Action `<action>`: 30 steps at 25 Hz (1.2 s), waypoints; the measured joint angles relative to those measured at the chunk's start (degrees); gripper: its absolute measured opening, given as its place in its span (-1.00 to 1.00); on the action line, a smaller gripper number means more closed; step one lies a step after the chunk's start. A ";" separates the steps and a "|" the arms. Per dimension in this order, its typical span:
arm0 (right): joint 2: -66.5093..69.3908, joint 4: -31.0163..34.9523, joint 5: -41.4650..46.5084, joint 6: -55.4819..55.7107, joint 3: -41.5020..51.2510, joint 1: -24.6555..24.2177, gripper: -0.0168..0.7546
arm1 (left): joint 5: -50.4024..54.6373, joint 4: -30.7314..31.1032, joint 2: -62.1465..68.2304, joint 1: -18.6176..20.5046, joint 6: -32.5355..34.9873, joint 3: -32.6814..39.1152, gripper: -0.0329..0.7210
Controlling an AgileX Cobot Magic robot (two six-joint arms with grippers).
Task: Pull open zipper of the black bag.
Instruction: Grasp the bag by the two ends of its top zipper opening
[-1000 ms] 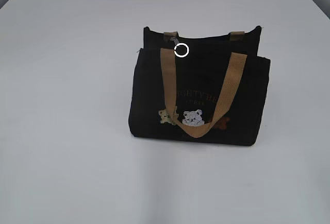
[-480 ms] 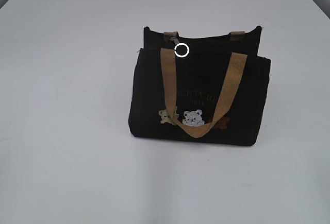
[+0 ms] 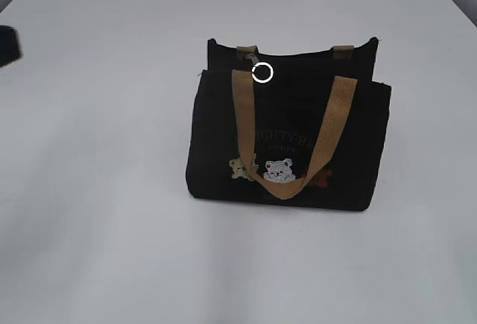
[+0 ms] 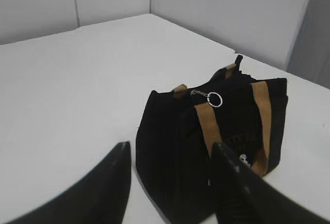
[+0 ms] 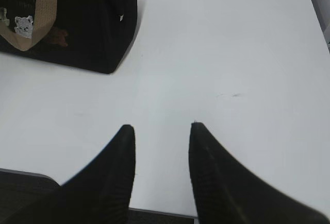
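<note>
The black bag (image 3: 291,115) stands upright mid-table, its tan handles (image 3: 339,119) hanging over the bear-embroidered front. The zipper's grey pull (image 3: 256,58) sits at the left end of the top edge, with a white ring hanging from it. In the left wrist view my left gripper (image 4: 170,145) is open and empty, short of the bag (image 4: 170,131) and below the zipper pull (image 4: 201,93). My right gripper (image 5: 162,126) is open over bare table, with the bag's corner (image 5: 98,28) far to its upper left.
A dark part of my left arm (image 3: 6,45) pokes in at the exterior view's left edge. The white table (image 3: 104,190) runs wide around the bag. Its near edge (image 5: 154,214) lies just under the right gripper. Grey walls (image 4: 232,13) stand behind.
A dark part of the left arm has come into the exterior view at its left edge. The bag and zipper pull have not moved.
</note>
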 joint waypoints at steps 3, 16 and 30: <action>0.00 0.00 0.00 0.00 0.00 0.00 -0.22 | 4.63 -12.06 15.30 0.00 21.65 -0.60 0.14; 0.00 0.07 0.00 0.00 0.00 0.00 -0.22 | 4.46 -16.69 46.33 -11.80 38.61 -12.87 0.44; 0.15 6.06 0.00 -1.95 0.00 0.00 -0.22 | 4.68 -16.85 61.61 -17.52 38.75 -24.42 0.44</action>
